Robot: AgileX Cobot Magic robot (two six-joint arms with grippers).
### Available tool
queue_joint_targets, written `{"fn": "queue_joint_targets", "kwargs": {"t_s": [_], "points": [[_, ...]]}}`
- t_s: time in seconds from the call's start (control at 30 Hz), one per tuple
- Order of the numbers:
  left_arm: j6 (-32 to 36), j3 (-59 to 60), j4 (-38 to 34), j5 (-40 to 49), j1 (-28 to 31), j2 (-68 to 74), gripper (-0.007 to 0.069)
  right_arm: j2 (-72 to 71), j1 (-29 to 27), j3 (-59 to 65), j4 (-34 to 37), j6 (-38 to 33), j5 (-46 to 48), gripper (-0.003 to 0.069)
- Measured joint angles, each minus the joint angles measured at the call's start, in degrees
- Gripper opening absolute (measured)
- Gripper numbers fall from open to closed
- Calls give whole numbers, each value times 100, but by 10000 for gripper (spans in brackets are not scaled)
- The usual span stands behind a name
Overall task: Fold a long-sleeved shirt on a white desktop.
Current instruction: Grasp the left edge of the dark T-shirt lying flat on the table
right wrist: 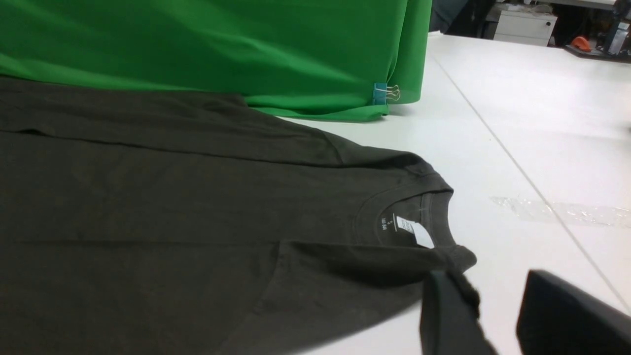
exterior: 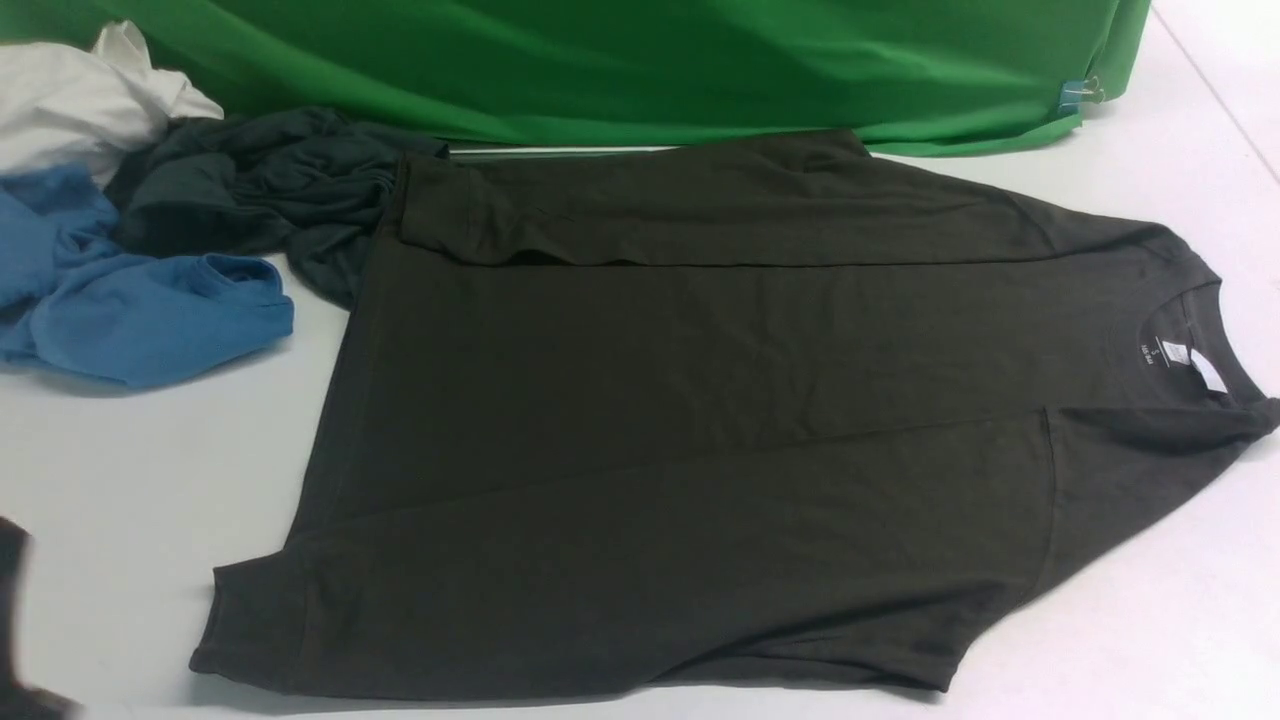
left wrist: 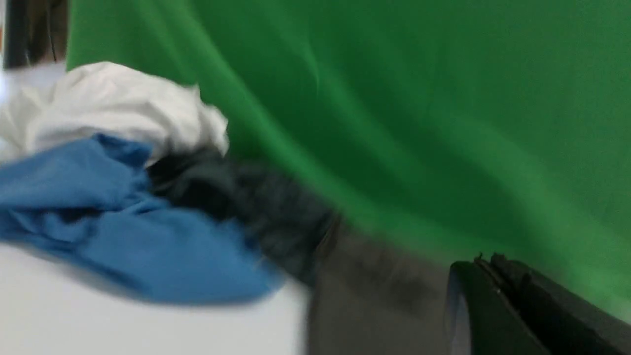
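Note:
The long-sleeved shirt (exterior: pixel 680 420) lies flat on the white desktop (exterior: pixel 150 480), dark brownish-black, collar with white labels (exterior: pixel 1180 350) at the right, hem at the left. Both sleeves are folded in over the body. In the right wrist view my right gripper (right wrist: pixel 485 277) stands open over bare desktop beside the collar (right wrist: pixel 419 231); one finger (right wrist: pixel 446 315) overlaps the shirt's shoulder edge in the view, with nothing between the jaws. In the blurred left wrist view my left gripper (left wrist: pixel 485 264) is shut and empty, near the shirt's hem corner (left wrist: pixel 374 296). A dark part of the left arm (exterior: pixel 12 620) shows at the front view's lower left edge.
A pile of clothes sits at the back left: a blue garment (exterior: pixel 130 290), a dark teal-grey garment (exterior: pixel 260 190) touching the shirt's corner, and a white one (exterior: pixel 80 100). The green cloth backdrop (exterior: pixel 650 60) hangs behind, pinned with a clip (exterior: pixel 1085 92). Clear tape (right wrist: pixel 562 212) lies right of the collar.

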Motion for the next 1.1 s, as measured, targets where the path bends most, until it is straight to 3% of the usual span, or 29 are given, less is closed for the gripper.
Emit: {"fn": "queue_joint_targets", "kwargs": {"t_s": [0.13,0.27,0.43,0.63,0.77,1.0,1.1], "points": [[-450,-30,-249,-635,0,0,22,0,0,0,0,0,0,240],[-698,-780,237,537,-201,185,22,0,0,0,0,0,0,240],[891,-2409,614,2671,-818,1413,22,0,0,0,0,0,0,240],[1709,-3698,713,4851,-1234,3612,22,0,0,0,0,0,0,240],[1893,-3942,662,5039,-1277,4464,22,0,0,0,0,0,0,240],[2593,-4010,427,5235,-1893,5386,22,0,0,0,0,0,-7,240],[2725,-4016,420,5431,-1971,5419,22,0,0,0,384,565,-440,240]]}}
